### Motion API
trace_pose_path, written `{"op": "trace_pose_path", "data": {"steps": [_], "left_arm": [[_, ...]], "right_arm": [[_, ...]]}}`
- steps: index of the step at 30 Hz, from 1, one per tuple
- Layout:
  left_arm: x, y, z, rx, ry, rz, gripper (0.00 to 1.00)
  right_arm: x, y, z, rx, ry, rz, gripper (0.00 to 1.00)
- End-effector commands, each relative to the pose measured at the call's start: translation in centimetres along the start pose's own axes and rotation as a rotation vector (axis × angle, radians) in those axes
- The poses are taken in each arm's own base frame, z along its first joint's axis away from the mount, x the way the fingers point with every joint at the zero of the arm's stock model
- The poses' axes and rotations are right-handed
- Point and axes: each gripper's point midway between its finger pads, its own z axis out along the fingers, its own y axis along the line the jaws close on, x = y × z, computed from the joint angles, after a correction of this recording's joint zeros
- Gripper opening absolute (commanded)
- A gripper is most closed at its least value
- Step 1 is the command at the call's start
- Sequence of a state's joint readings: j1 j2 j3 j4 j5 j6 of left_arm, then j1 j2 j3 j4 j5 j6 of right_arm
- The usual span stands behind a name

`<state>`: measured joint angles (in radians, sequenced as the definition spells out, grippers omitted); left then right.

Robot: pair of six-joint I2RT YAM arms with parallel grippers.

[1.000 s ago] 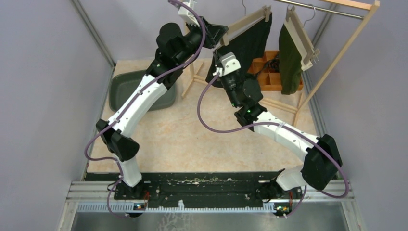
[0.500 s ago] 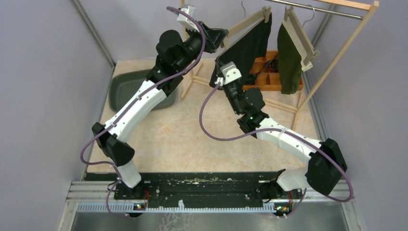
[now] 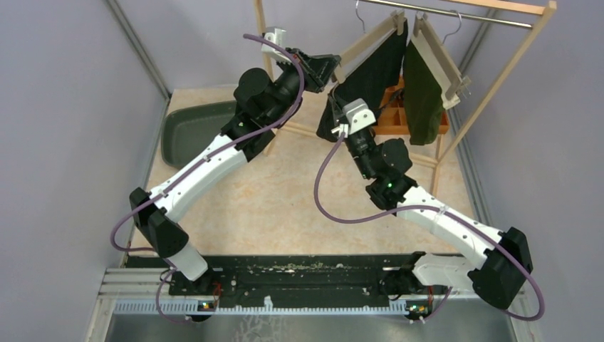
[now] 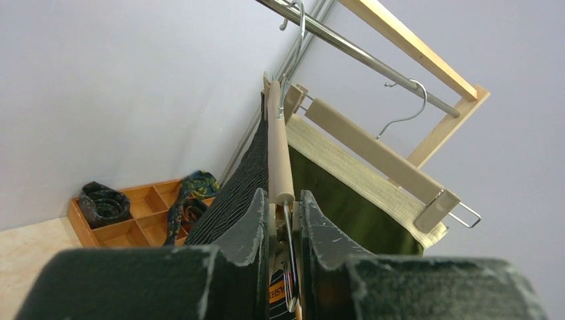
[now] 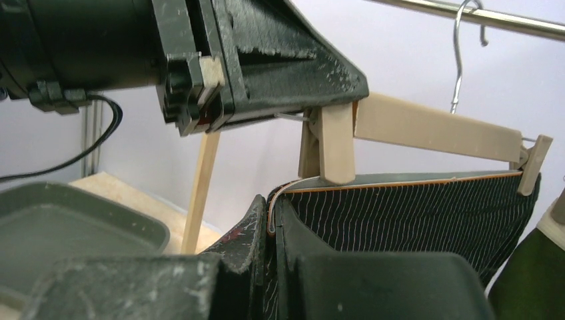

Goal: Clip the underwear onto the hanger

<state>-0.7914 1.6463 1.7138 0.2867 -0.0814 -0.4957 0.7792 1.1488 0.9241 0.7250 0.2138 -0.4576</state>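
Wooden hanger pinched by left gripper, right gripper clamping striped underwear (waistband lettering illegible)

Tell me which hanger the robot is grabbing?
The hanger carrying the black striped underwear; the left gripper pinches its end. The other hanger, with green cloth, hangs free.
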Motion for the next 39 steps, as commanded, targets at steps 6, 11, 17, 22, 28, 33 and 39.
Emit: {"op": "trace_pose_path", "data": {"steps": [6,11,17,22,28,33,39], "left_arm": [[-1.7,-2.5,0.9,0.058,-0.058,-0.057,0.00],[-1.6,-3.2,1.2,0.062,-0.060,-0.066,0.00],[-1.3,-3.0,1.2,0.049,-0.055,-0.059,0.00],[-1.3,-3.0,1.1,0.043,-0.049,-0.057,0.00],[-0.9,-2.6,1.1,0.031,-0.042,-0.046,0.00],[-0.7,-2.4,1.1,0.019,-0.040,-0.039,0.00],[-0.4,-2.1,1.0,0.008,-0.032,-0.027,0.00]], "right_arm": [[-2.2,1.4,-1.0,-0.087,-0.024,0.035,0.00],[-2.2,1.2,-1.4,-0.092,-0.019,0.031,0.00],[-2.8,1.0,-1.7,-0.098,-0.019,0.033,0.00],[-2.9,1.3,-1.6,-0.118,-0.012,0.035,0.00],[-3.0,1.7,-1.3,-0.135,-0.013,0.044,0.00],[-3.1,2.0,-0.9,-0.148,-0.017,0.055,0.00],[-3.6,2.4,-0.3,-0.163,-0.029,0.069,0.00]]}}
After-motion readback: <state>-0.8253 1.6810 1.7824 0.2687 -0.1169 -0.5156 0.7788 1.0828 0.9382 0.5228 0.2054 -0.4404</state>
